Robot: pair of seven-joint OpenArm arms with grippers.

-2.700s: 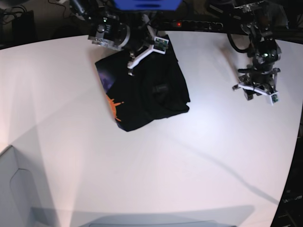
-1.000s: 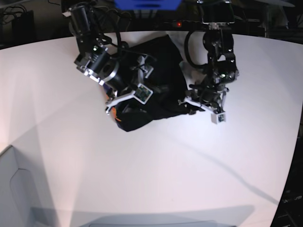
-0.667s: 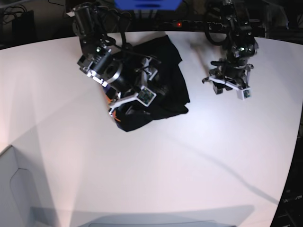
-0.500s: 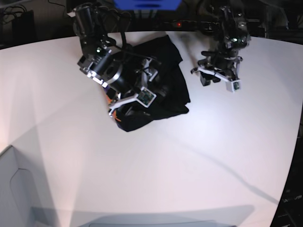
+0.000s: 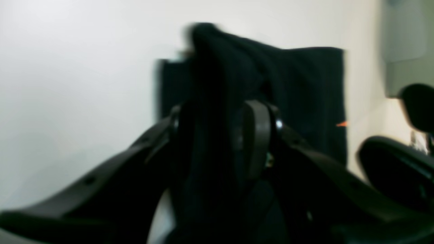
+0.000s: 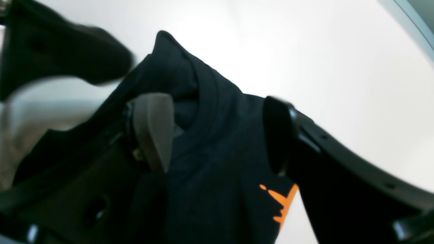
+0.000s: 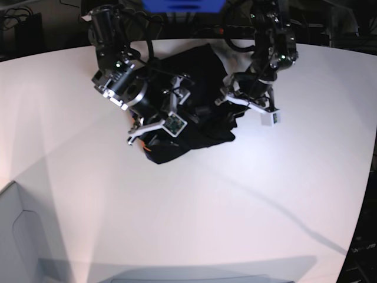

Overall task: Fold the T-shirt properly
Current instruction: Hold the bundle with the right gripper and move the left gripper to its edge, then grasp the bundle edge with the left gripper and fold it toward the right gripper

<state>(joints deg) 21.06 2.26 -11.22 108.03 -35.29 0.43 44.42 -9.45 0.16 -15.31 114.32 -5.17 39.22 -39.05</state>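
**Both grippers on the bunched T-shirt**

Black T-shirt [image 7: 203, 127] lies bunched near the far edge of the white table [image 7: 206, 218], orange print [image 6: 283, 203] at its near-left edge. Left gripper [image 5: 222, 135] at the shirt's right side, jaws clamped on a raised fold of black cloth; wrist view is blurred. Right gripper [image 6: 217, 135] over the shirt's left part, jaws spread wide, a ridge of cloth between them, left finger [image 6: 152, 130] touching fabric, not pinching. Both arms lean in from the far side.
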